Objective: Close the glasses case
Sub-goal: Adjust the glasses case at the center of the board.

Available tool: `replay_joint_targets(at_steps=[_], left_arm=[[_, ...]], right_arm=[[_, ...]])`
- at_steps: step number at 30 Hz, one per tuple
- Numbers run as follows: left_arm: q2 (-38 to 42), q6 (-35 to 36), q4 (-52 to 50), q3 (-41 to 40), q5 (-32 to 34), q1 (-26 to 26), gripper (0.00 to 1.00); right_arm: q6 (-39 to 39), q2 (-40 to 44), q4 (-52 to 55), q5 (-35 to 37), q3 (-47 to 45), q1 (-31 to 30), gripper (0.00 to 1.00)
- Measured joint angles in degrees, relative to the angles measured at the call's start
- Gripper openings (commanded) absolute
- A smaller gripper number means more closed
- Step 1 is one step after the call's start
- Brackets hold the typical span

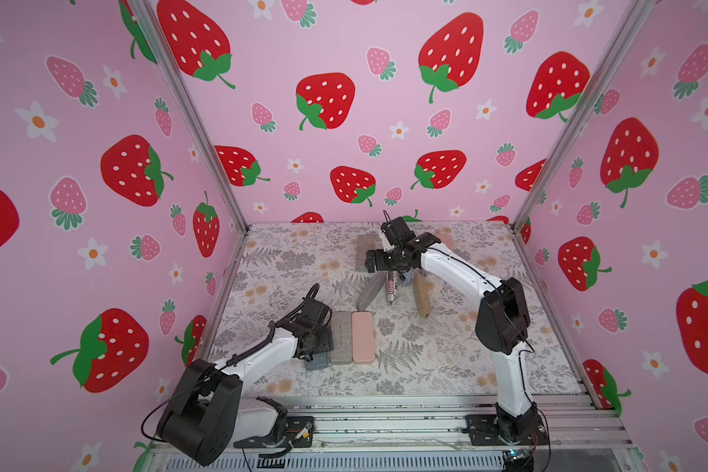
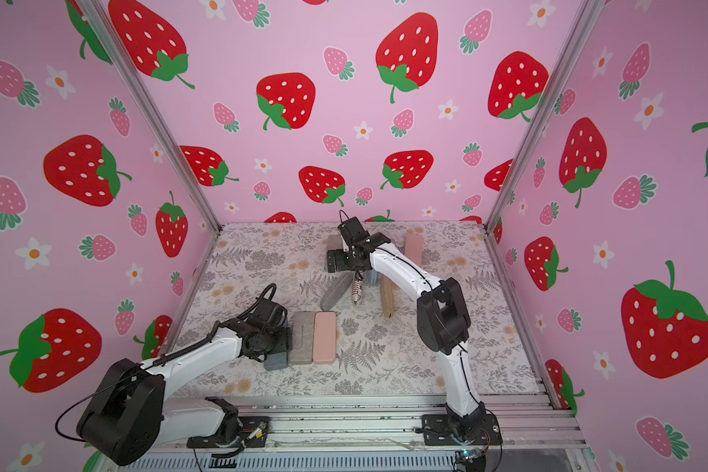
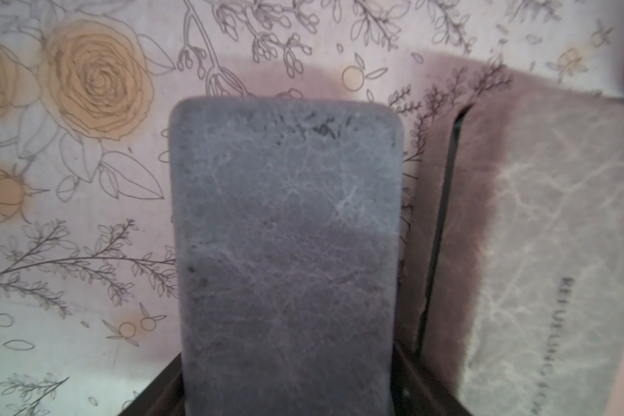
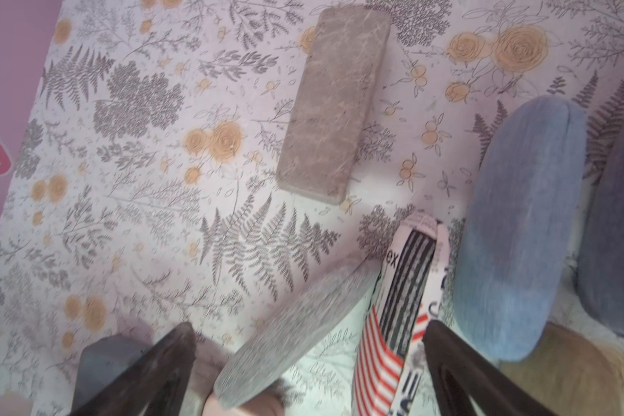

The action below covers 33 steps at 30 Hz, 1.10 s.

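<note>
The blue-grey glasses case (image 3: 285, 234) lies flat at the near left of the counter (image 1: 446, 367), first in a row with a grey case (image 1: 341, 337) and a pink case (image 1: 362, 337) (all three close side by side). The left gripper (image 3: 285, 356) straddles it, one finger on either flank; whether they actually pinch it cannot be told. The lid looks down, so the step in hand is likely the final press. Done well, that means pushing straight down on the lid, keeping clear of the grey case, and not dragging the case sideways. The right gripper (image 4: 308, 326) hangs wide open and empty above a striped case (image 4: 404, 288) farther back.
</note>
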<state>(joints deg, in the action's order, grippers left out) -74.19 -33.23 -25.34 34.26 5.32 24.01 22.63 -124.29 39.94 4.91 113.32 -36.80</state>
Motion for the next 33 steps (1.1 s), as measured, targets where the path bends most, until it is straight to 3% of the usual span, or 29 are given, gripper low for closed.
replay_joint_targets(at_steps=[9,19,22,25,33], left_arm=[[-1.25,0.96,1.07,1.88,-1.73,0.00,0.77],[-3.43,2.34,1.97,2.78,-3.43,-0.02,0.81],[-3.28,2.49,1.49,3.37,-3.87,0.00,0.84],[-2.40,2.73,0.37,5.18,-3.82,0.00,0.86],[-1.79,3.67,-0.76,14.99,-4.28,0.00,0.88]], right_arm=[[-2.32,-13.60,0.61,-3.23,15.28,3.45,1.00],[-3.19,-19.82,0.85,-6.93,22.73,4.72,1.00],[-3.04,-18.45,-1.05,-7.08,19.15,4.92,1.00],[-2.95,-13.66,-4.04,-7.13,9.77,4.98,0.99],[-3.13,6.45,-8.59,-7.89,-10.12,4.96,1.00]])
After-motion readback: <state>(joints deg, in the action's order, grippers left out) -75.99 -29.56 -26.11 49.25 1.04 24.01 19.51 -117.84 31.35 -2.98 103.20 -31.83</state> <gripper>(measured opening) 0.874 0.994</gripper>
